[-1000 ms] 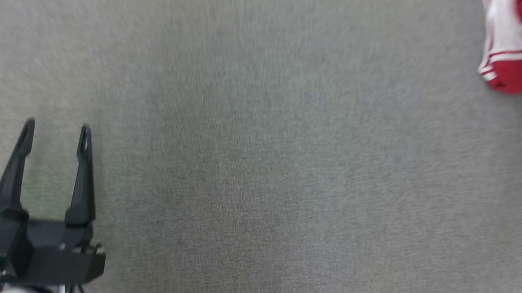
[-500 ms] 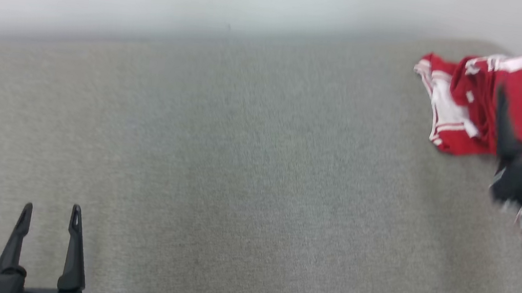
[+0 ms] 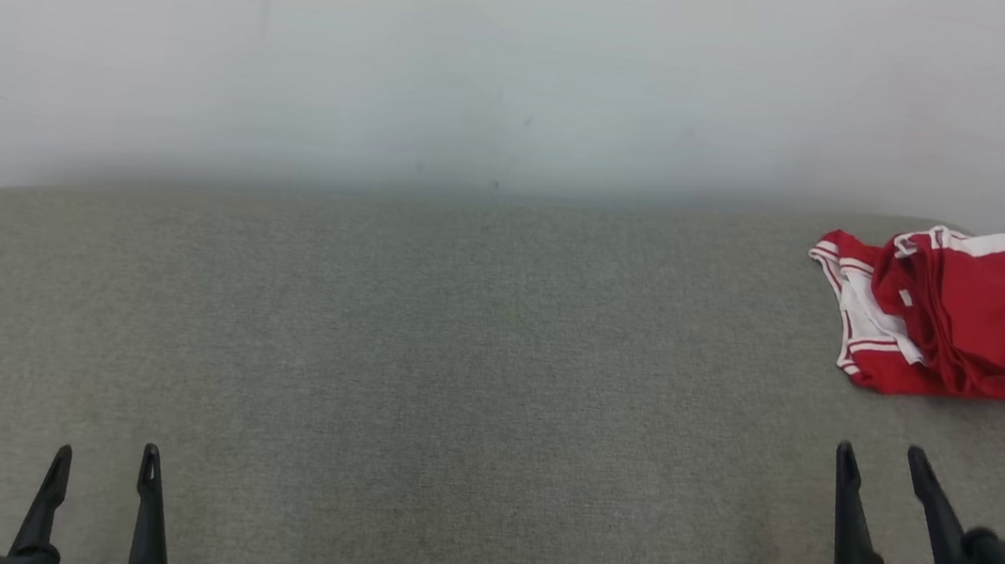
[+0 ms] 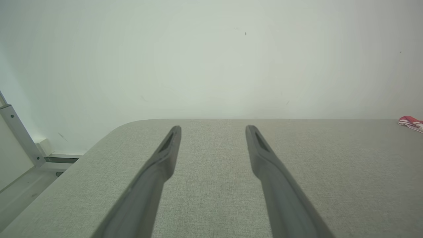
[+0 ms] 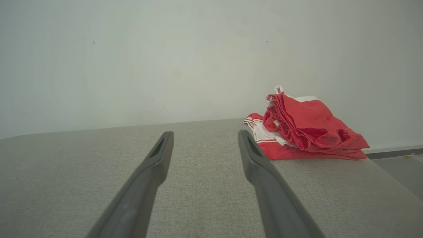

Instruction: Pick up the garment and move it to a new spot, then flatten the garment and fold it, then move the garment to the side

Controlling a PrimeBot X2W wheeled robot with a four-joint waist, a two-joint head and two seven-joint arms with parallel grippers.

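Note:
The garment (image 3: 953, 314) is a crumpled red piece with white trim, lying at the far right corner of the grey table (image 3: 455, 362). It also shows as a heap in the right wrist view (image 5: 307, 130) and as a sliver in the left wrist view (image 4: 411, 122). My right gripper (image 3: 880, 453) is open and empty, a short way in front of the garment, apart from it. My left gripper (image 3: 104, 456) stands open and empty at the lower left, far from the garment.
A white wall (image 3: 490, 63) runs right behind the table's far edge. The table has rounded corners at the far left (image 4: 132, 124). A metal frame (image 4: 19, 135) stands past the table's left side. Floor (image 5: 400, 168) shows beyond the right edge.
The head camera has tilted up, bringing the wall, the garment and the right gripper into the picture. The garment lies as before. Both grippers stay open.

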